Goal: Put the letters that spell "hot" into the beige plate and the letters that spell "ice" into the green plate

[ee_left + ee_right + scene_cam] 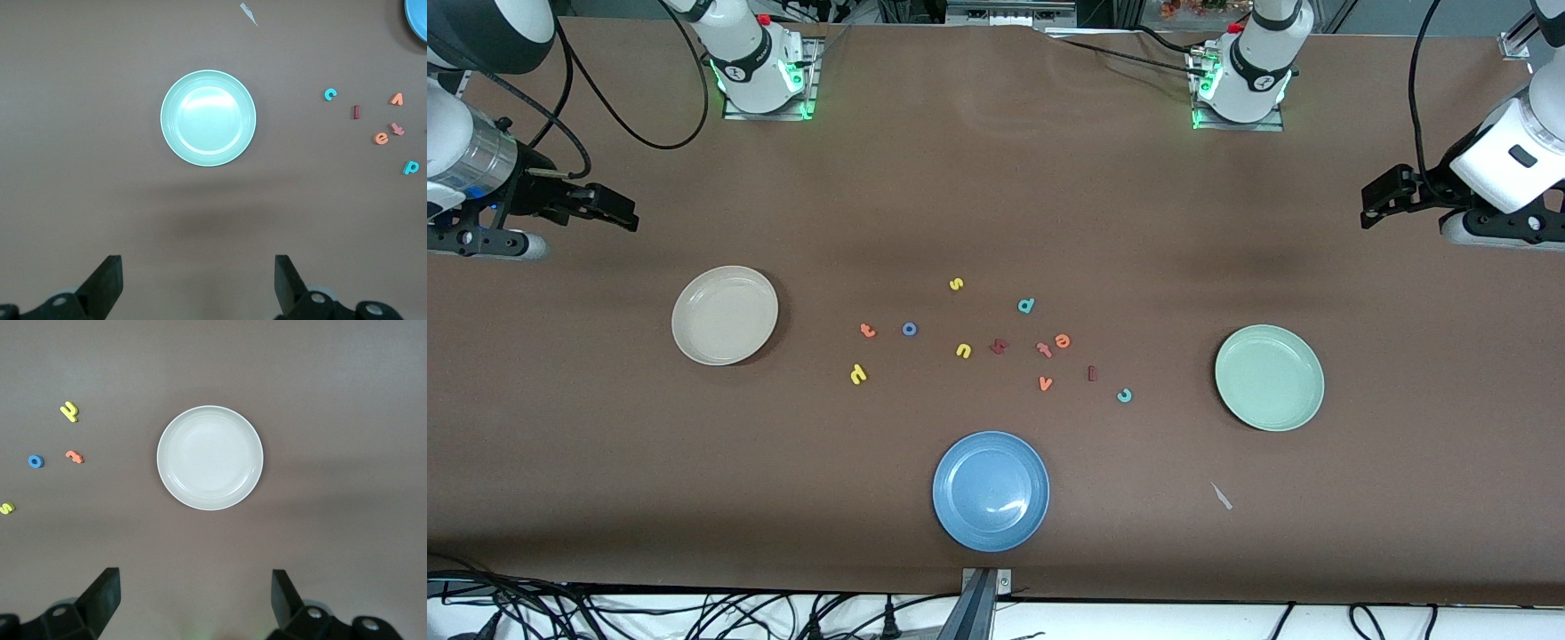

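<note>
Black fingers of the left pincer [199, 283] stand wide apart, released, holding nothing, up in the air at the left arm's end of the brown bench [996, 178]; the arm waits. The right pincer [195, 600] hangs released too, at the right arm's end, also waiting.

Outward from the left pincer, the green plate [1269, 377] lies bare, with open bench all round its rim. Beside it, toward the right arm's end, sit the teal "c" [1124, 396], the dark red "i" [1091, 373] and the orange "e" [1062, 340]. The orange "t" [867, 331], blue "o" [909, 329] and yellow "h" [858, 374] lie farther that way, near the beige plate [724, 315], which is bare with clear bench round it. A blue plate [991, 491] sits nearer the front camera than the green plate.
</note>
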